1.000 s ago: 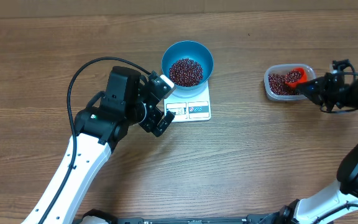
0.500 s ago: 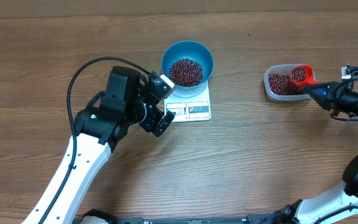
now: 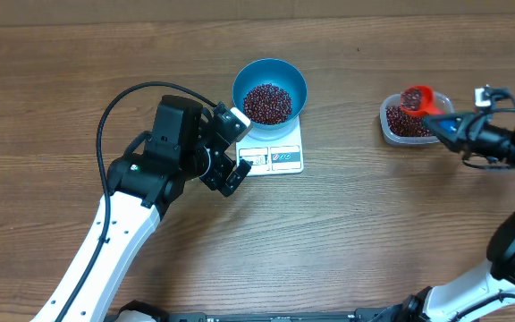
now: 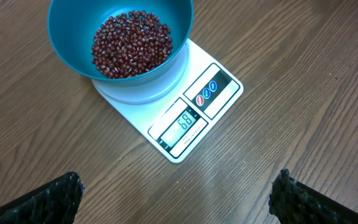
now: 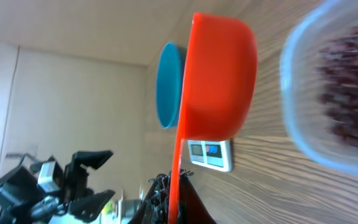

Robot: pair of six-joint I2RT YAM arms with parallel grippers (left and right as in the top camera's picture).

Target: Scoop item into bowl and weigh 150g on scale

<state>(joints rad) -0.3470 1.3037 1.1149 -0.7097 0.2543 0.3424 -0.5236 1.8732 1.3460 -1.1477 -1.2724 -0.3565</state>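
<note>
A red scoop [image 3: 426,98] (beans [image 3: 410,96] aboard) is clamped by the right gripper [image 3: 452,130] over the clear tub [image 3: 390,125]. The left gripper [image 3: 233,150] is spread wide, empty.

My overhead view looks straight down on the table [image 3: 374,224] from well up and takes in the whole working area. My left wrist view looks steeply down, close on the bowl [image 4: 120,37] and scale [image 4: 185,118], which sit skewed in its frame. My right wrist view is rolled on its side, so the tabletop stands upright; it sits hard behind the scoop [image 5: 219,74] beside the tub [image 5: 334,93], facing across to the far bowl and scale. All 3 views share those 2
</note>
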